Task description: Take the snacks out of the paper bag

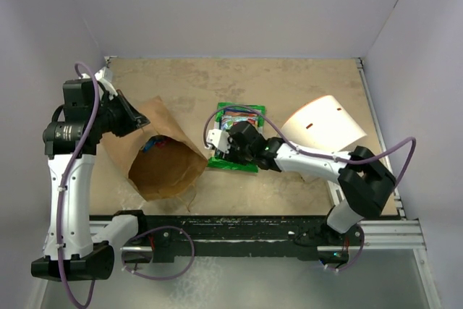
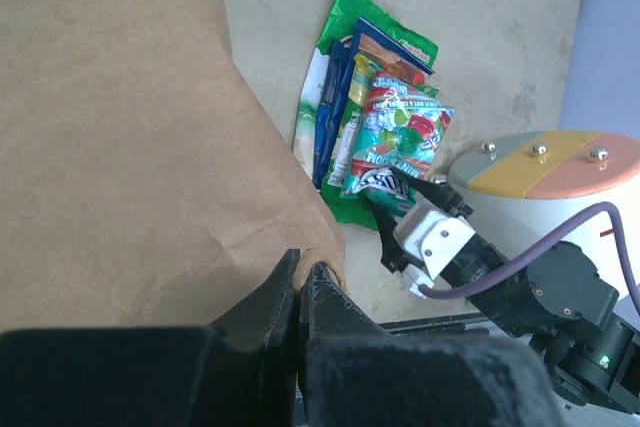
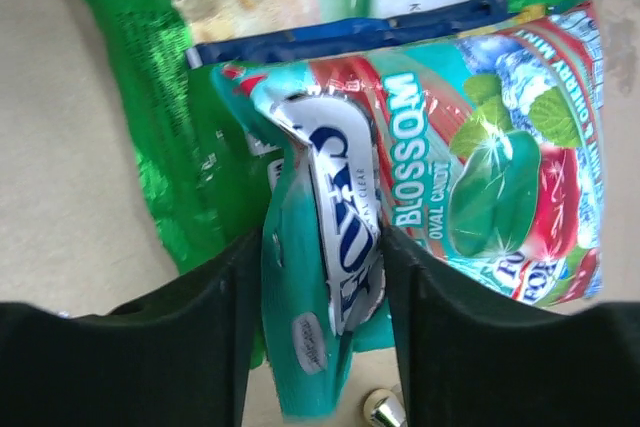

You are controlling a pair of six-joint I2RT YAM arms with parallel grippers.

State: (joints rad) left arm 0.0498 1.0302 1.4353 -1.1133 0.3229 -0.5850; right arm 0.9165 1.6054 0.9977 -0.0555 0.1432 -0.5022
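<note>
left hand [image 2: 300, 269] pinching paper bag [image 2: 120, 127] rim | right hand [image 3: 322, 252] spread astride candy packet [image 3: 480, 147] | bag's inside mostly hidden

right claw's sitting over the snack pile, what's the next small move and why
Probably close the right claw. Its jaws stand open astride the candy packet, which lies on the other snacks outside the paper bag, so it looks ready to be gripped. The left claw pinches the bag, where something blue shows inside.
</note>
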